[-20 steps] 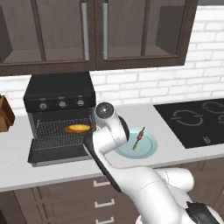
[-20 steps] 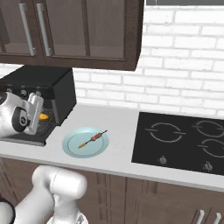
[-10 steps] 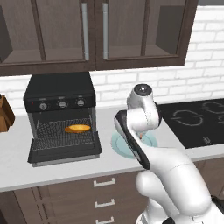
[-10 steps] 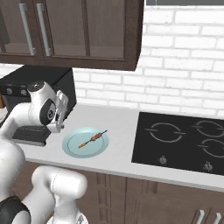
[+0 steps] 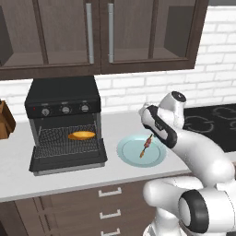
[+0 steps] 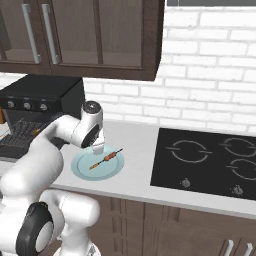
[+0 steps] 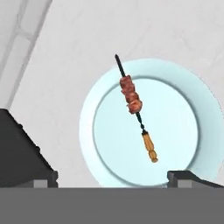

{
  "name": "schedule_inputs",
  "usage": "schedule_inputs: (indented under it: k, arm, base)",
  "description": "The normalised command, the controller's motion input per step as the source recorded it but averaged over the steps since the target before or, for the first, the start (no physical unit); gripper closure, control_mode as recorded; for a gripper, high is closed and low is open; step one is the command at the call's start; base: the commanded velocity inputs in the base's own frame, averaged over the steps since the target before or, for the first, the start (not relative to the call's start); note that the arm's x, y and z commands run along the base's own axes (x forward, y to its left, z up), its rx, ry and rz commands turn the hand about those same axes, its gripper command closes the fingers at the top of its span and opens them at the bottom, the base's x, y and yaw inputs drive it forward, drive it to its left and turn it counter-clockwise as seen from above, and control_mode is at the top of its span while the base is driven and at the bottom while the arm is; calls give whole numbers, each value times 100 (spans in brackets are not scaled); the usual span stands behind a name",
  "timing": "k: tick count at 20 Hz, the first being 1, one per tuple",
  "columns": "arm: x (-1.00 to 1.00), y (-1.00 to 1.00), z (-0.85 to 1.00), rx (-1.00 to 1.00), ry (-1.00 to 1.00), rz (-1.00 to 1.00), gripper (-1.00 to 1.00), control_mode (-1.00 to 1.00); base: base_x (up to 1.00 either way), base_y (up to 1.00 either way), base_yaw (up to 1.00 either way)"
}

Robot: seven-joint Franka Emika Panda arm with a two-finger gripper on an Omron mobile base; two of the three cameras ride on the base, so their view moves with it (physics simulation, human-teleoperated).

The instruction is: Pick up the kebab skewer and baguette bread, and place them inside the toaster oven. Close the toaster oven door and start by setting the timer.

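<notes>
Overhead, open end effector (image 7: 111, 179), kebab skewer (image 7: 135, 107), plate (image 7: 183, 127)

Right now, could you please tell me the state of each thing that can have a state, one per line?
toaster oven door: open, folded down flat.
baguette bread: inside the toaster oven, on the wire rack.
kebab skewer: lying on the pale blue plate, not held.
pincer: open, empty, above the plate.
cabinet doors: closed.

arm bent at elbow, reaching forward over the counter middle; wrist angled down, gripper (image 7: 112, 180) jaws spread wide, nothing between the fingertips (image 7: 43, 181)
</notes>
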Motion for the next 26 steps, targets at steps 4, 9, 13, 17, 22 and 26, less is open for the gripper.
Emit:
schedule_inputs:
  k: [4, 9, 13, 17, 22, 26]
  arm:
    - [43, -1, -36, -6, 1, 38, -100, -100]
    - [5, 0, -1, -15, 23, 6, -100, -100]
    - [0, 0, -10, -13, 36, 0, -100, -100]
    - [5, -8, -34, -4, 20, 0, -100, -100]
    - [26, -8, -34, -1, 0, 0, -100, -100]
    - [23, -6, -55, -6, 1, 0, -100, -100]
  base:
    - [0, 0, 0]
    - [0, 0, 0]
    - [0, 0, 0]
    - [0, 0, 0]
    - [0, 0, 0]
    - [0, 0, 0]
